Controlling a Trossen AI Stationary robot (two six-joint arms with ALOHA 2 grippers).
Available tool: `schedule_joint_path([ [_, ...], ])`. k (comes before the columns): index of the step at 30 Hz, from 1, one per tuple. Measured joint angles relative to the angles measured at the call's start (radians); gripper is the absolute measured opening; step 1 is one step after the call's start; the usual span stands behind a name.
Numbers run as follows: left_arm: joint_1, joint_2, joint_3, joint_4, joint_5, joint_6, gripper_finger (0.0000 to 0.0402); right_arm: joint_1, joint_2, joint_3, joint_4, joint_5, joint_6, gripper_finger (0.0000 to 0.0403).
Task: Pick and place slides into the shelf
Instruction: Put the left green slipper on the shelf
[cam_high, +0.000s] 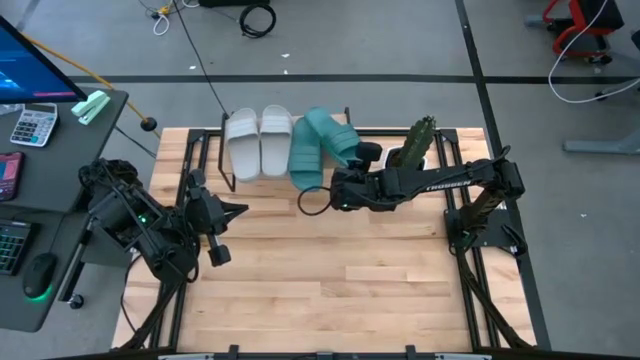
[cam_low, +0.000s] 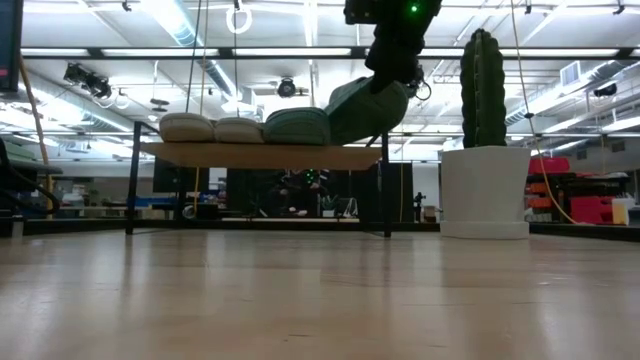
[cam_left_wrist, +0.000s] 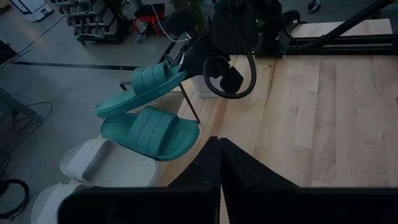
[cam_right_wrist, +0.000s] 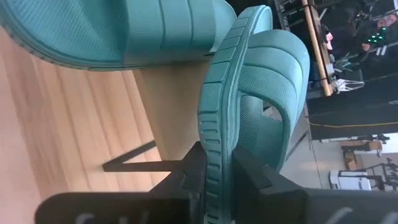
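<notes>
High view: on the slatted table (cam_high: 300, 280) over grey floor, two white slides (cam_high: 258, 142) and one teal slide (cam_high: 308, 152) are seen on the shelf (cam_high: 228, 180), a second teal slide (cam_high: 335, 135) is clamped by the right gripper (cam_high: 352, 160), and the left gripper (cam_high: 238, 209) is held together.

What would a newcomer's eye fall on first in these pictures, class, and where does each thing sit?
First, the tilted teal slide pinched by its sole edge in the right hand, held above the shelf's end nearest the cactus. Next, the row already on the shelf: two pale slides and one flat teal slide. The left hand waits over the table's left side.
</notes>
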Motion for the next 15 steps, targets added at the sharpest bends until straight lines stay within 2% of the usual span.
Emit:
schedule_joint_path([
  [7,0.000,0.000,0.000,0.000,0.000,0.002,0.0022,0.000,0.000,0.000,0.013,0.010,-0.035,0.0045],
  [15,0.000,0.000,0.000,-0.001,0.000,0.009,0.0005,0.019,0.001,0.039,-0.014,0.063,-0.082,0.0045],
])
